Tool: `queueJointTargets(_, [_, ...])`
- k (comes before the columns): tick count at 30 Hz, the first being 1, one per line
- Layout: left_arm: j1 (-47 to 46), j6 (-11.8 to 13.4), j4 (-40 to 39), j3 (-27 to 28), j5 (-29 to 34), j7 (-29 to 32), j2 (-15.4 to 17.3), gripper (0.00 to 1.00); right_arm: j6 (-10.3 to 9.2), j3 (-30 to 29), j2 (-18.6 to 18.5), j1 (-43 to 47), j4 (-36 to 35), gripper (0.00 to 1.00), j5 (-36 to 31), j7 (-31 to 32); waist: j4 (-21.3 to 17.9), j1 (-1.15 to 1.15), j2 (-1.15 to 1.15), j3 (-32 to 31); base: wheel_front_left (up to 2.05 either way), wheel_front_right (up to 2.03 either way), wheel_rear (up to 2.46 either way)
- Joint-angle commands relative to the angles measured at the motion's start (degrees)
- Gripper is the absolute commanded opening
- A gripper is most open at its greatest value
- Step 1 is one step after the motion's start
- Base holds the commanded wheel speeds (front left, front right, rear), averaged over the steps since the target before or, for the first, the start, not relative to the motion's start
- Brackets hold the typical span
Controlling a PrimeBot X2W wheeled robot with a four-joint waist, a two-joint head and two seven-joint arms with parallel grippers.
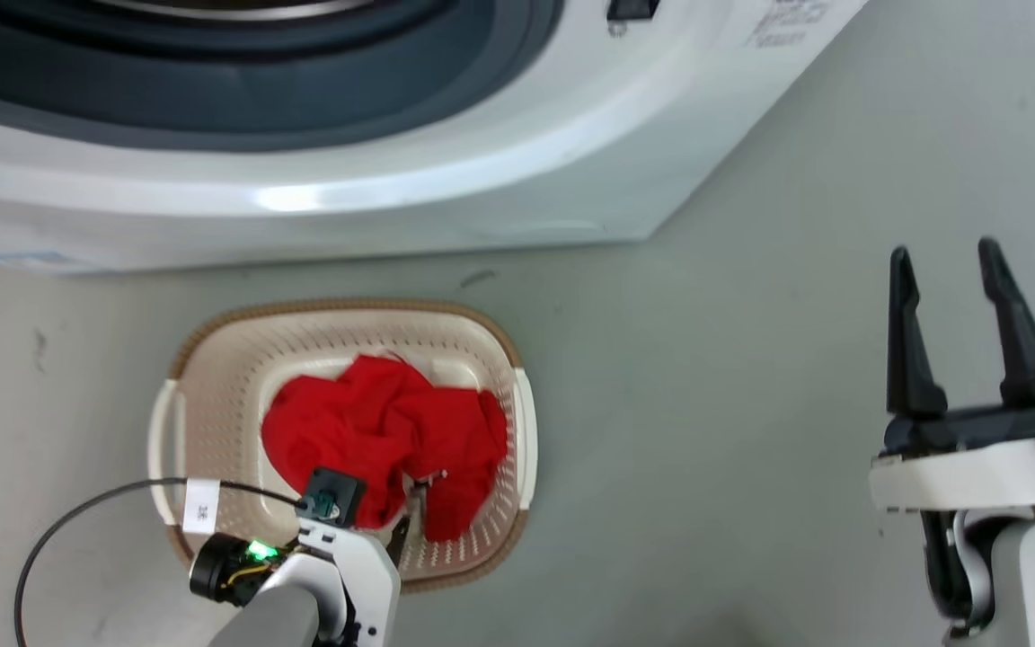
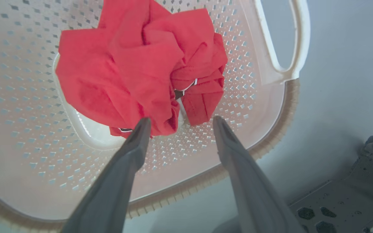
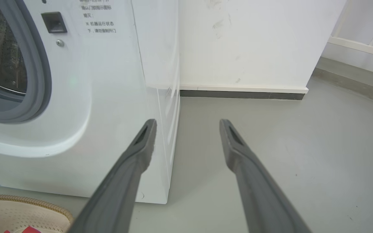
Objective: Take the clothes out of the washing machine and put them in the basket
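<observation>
Clothes [image 1: 383, 431] lie as one crumpled bright red heap inside the basket [image 1: 212, 359], on its bottom and leaning toward the wall on the robot's right. The basket stands on the floor [image 1: 706, 404] just in front of the washing machine [image 1: 392, 180]. The cloth is soft and deeply folded. In the left wrist view a thin line of white trim and a small dark patch show among the folds at the near edge. No number can be read on the cloth.

The left claw [image 2: 180, 120] hangs over the near end of the basket with its two fingers spread wide and nothing between them. One fingertip overlaps the hem of the heap in that view; I cannot tell whether it touches. The right claw [image 1: 944, 252] is also wide open and empty, over bare floor well apart from the basket, near the machine's front corner.

By my reading the drop into the basket is done for this load, and the step in hand is clearing the left arm away. The next move calls for lifting that claw straight up so no fold is snagged. Then the drum needs a look: only a dark slice of it shows in the right wrist view, with no red there, so whether more remains is unclear.
</observation>
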Motion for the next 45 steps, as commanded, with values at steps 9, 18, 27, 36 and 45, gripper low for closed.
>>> queueJointTargets(9, [8.27,4.64,-16.05,6.46,0.67,-1.59,2.47,1.0,-0.04,-0.04,0.02,6.68,1.31,1.0,-1.38,-0.13,4.35,0.0,0.0,-14.13,0.0,0.0,0.0])
queueJointTargets(18, [16.85,9.1,-34.04,14.65,6.47,-1.62,3.61,1.0,-0.04,0.18,0.02,9.97,1.89,1.0,-1.35,-0.13,5.57,0.0,0.0,-19.47,0.0,0.0,0.0])
queueJointTargets(27, [24.69,12.57,-51.01,24.64,13.73,-1.62,2.71,1.0,-0.04,0.63,0.01,11.81,1.81,1.0,-1.68,-0.13,5.92,0.0,0.0,-23.27,0.0,0.0,0.0])
queueJointTargets(36, [31.93,13.45,-62.64,33.14,19.55,-1.62,-0.97,1.0,-0.04,0.5,0.01,13.97,1.41,1.0,-1.74,-0.13,6.04,0.0,0.0,-26.69,0.0,0.0,0.0])
queueJointTargets(45, [37.05,12.97,-69.08,38.07,23.83,-1.63,-3.13,1.0,-0.04,0.61,0.02,16.17,1.18,1.0,-1.53,-0.13,5.72,0.0,0.0,-29.59,0.0,0.0,0.0])
